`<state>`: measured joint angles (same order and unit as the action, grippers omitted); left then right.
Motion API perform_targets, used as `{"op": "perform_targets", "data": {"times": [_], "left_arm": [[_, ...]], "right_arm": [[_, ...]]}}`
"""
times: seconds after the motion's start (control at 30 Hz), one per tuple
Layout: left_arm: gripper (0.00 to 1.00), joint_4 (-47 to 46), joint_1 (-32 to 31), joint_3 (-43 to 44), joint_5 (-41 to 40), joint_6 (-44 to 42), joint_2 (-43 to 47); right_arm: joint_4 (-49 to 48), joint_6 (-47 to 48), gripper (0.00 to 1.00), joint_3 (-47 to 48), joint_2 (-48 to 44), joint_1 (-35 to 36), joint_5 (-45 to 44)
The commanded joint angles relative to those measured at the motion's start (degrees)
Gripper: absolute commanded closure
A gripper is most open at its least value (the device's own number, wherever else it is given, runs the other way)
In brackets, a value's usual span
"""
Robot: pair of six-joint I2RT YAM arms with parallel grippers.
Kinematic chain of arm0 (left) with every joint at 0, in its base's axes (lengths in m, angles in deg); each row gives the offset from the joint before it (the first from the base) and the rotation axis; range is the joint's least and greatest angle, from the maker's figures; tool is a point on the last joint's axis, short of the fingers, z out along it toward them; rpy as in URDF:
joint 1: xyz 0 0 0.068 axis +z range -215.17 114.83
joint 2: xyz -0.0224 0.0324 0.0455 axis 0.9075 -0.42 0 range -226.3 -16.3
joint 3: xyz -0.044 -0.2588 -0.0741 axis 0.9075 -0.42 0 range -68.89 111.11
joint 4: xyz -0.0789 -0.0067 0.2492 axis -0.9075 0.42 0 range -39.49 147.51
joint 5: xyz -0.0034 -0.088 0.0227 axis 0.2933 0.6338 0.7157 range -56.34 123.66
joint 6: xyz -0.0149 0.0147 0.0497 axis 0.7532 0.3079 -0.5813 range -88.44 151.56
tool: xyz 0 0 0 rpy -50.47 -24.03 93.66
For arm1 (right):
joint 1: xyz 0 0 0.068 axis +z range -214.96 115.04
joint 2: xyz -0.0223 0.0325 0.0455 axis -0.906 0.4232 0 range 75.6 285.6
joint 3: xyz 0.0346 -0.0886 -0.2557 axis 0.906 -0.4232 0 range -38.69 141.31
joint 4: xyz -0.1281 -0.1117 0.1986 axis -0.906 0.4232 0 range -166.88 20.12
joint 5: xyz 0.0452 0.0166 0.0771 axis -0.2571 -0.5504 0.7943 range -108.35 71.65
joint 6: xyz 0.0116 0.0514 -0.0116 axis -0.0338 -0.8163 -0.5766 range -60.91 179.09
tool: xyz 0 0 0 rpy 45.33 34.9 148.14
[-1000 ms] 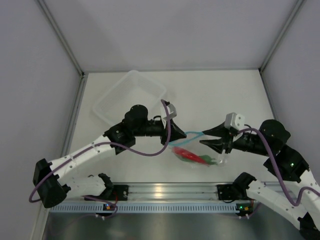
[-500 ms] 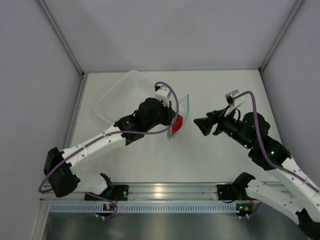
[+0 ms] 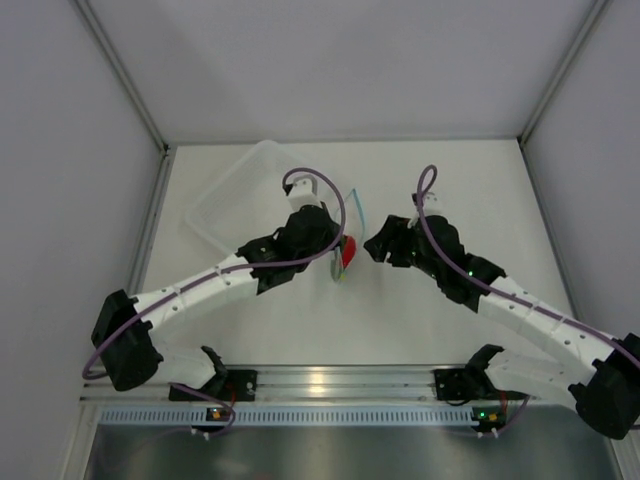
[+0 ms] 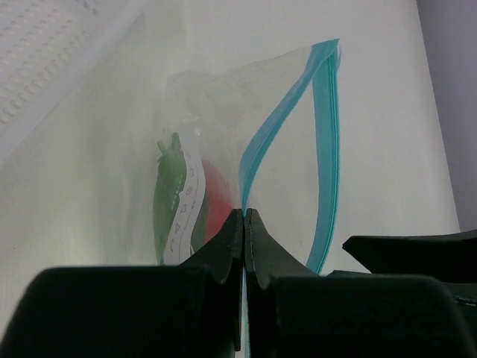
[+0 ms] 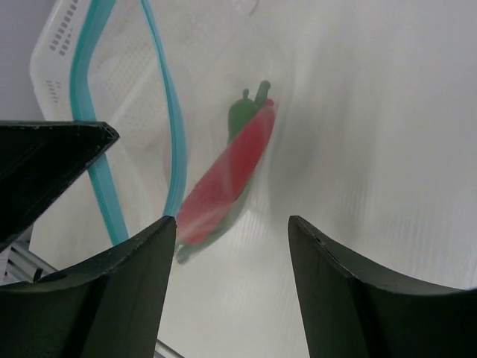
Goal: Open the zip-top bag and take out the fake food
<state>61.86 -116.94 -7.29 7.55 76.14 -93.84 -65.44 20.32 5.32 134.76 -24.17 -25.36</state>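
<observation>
The zip-top bag [image 3: 350, 225] hangs above the table with its teal zip strip [image 4: 326, 134] parted into an open loop. My left gripper [image 4: 244, 214] is shut on one side of that strip, and in the top view the left gripper [image 3: 335, 252] is at the bag's left. The fake food lies inside: a red pepper [image 5: 227, 179] and a green pepper [image 5: 242, 115], also seen as red pepper [image 4: 216, 198] and green pepper [image 4: 170, 190]. My right gripper [image 5: 231, 224] is open just right of the bag [image 5: 209, 89], touching nothing; the top view shows this right gripper [image 3: 373, 247] close by.
The clear rigid tub [image 3: 240, 190] sits at the back left, behind the left arm, and shows as a white perforated wall [image 5: 52, 67]. One right finger [image 4: 410, 246] enters the left wrist view. Grey walls enclose the white table [image 3: 470, 200].
The right gripper let go of the bag's strip, opened, and swung left toward the bag. The left arm carried the bag down and toward the back, where it now hangs open.
</observation>
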Motion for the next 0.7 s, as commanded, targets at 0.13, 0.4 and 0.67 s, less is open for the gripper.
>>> {"op": "perform_targets", "data": {"times": [0.13,0.4,0.67], "left_arm": [[1.0,-6.52,-1.4,-1.66,-2.81,5.08,-0.42],[1.0,-6.79,-2.81,-1.57,-2.98,5.7,-1.04],[1.0,-6.7,-2.72,-5.08,-6.76,4.03,1.33]], "right_arm": [[-10.91,-3.25,0.38,-1.21,-1.77,1.3,-1.35],[-11.62,0.25,0.61,3.0,6.31,1.48,0.07],[-1.88,5.53,0.99,-0.93,3.43,1.48,-15.81]]}}
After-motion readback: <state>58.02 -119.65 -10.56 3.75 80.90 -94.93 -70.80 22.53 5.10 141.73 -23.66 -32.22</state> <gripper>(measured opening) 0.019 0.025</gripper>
